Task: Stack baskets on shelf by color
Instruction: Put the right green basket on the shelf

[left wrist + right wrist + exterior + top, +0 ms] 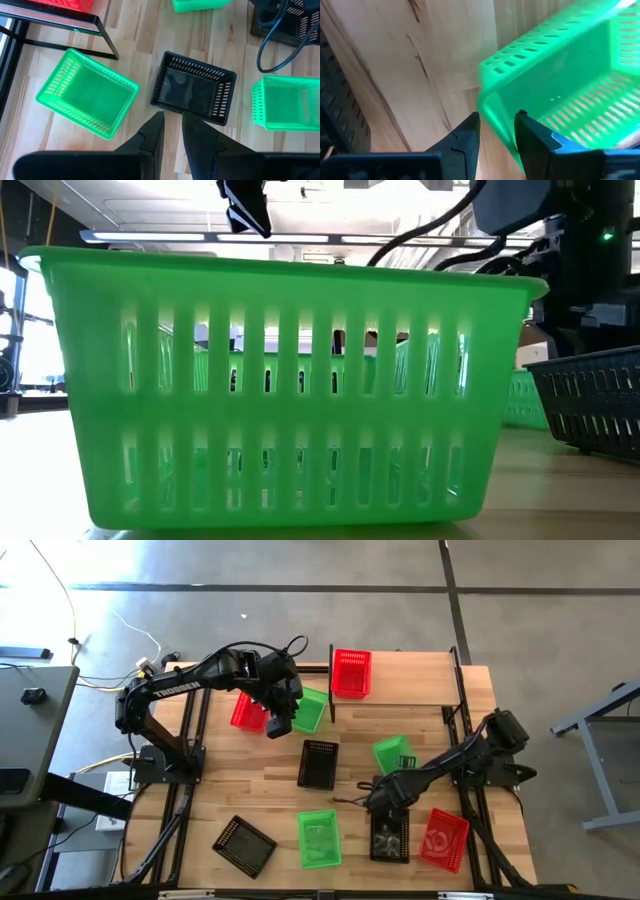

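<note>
My left gripper (279, 726) hangs open with a narrow gap above the table, holding nothing, between a red basket (247, 712) and a green basket (310, 708); its wrist view looks down on a black basket (192, 95). My right gripper (384, 790) is closing on another green basket (394, 753) near the table's middle. One red basket (351, 673) stands on the left end of the shelf (415, 680). Near the front edge lie a black basket (244, 843), a green basket (319, 838), a black basket (389, 835) and a red basket (443, 838). My right gripper is taking the green basket by an end wall near a corner (492, 117). One finger (527, 130) is inside the basket and the other (467, 132) outside, the wall between them. The fingers come slanting from the near side. The basket looks tilted.
The black basket (318, 763) stands on the table's middle, between both arms. In the low view a green basket (280, 390) fills the foreground and a black one (590, 400) shows at the right. The shelf's middle and right end are bare wood. Black frame rails run along both table sides.
</note>
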